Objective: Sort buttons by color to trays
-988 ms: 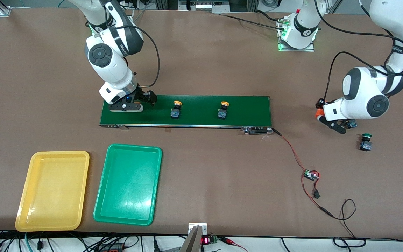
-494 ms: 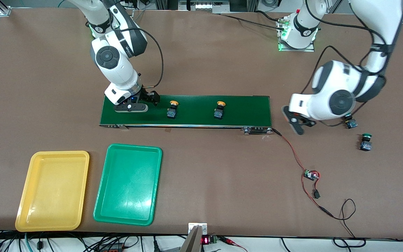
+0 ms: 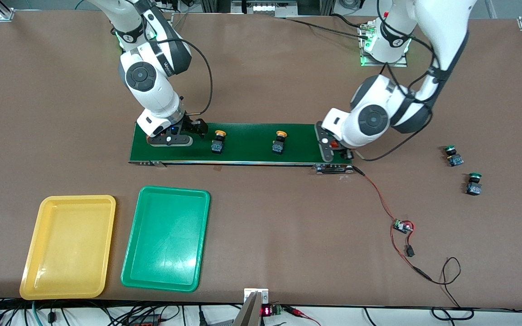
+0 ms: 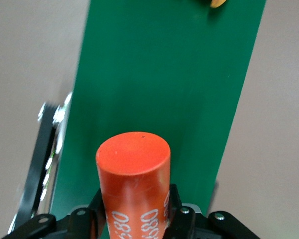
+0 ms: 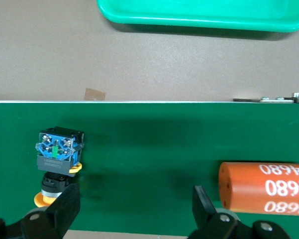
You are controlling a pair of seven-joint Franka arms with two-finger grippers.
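Left gripper [image 3: 333, 151] is clamping an orange cylinder [image 4: 133, 186] over the belt's [image 3: 252, 136] end, presumably to feed it. Right gripper [image 3: 184, 136] is hovering wide and empty, a yellow button [image 5: 57, 162] just ahead; trays [image 3: 68, 244] close together.

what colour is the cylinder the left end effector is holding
Orange, with white "4680" print; the cylinder shows best in the left wrist view, above the green belt.

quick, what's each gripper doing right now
Left gripper: shut on an orange cylinder, over the conveyor belt.
Right gripper: open, empty, over the belt.
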